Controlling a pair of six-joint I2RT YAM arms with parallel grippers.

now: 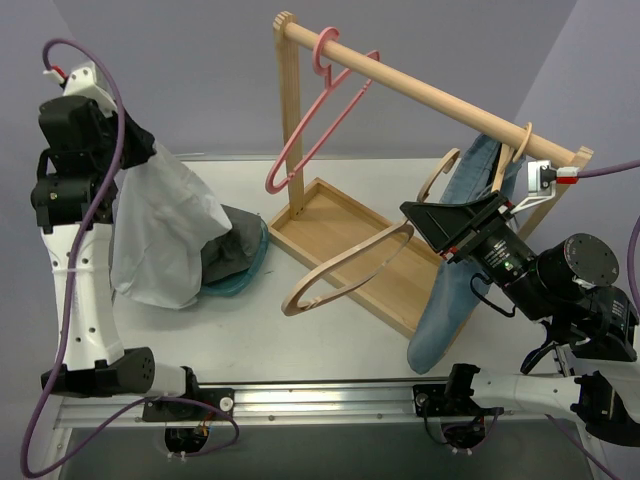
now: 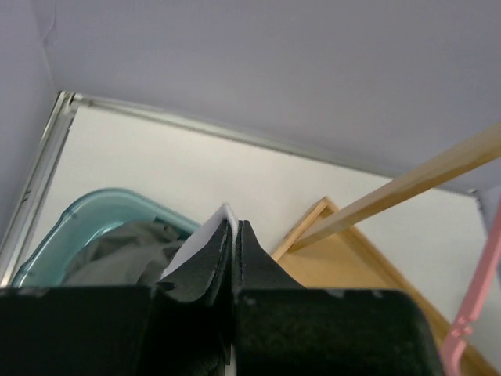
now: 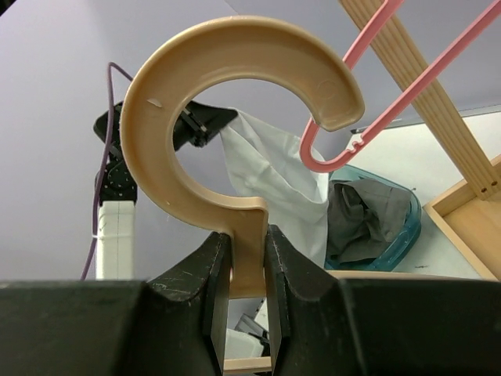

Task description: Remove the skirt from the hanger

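Note:
The white skirt (image 1: 160,230) hangs from my left gripper (image 1: 148,152), which is shut on its top edge, raised above the table's left side. In the left wrist view only a white sliver of the skirt (image 2: 205,235) shows between the closed fingers of the left gripper (image 2: 233,229). My right gripper (image 1: 425,225) is shut on the neck of a bare wooden hanger (image 1: 350,262), held tilted over the rack's base, apart from the skirt. In the right wrist view the right gripper (image 3: 246,243) clamps the hanger (image 3: 149,117) below its hook, and the skirt (image 3: 274,180) shows beyond it.
A teal basket (image 1: 245,270) holding a grey garment (image 1: 228,252) sits beside the hanging skirt. A wooden rack with a rail (image 1: 430,95) and a tray base (image 1: 340,215) stands mid-table. A pink hanger (image 1: 320,130) and a blue denim garment (image 1: 450,290) hang from the rail.

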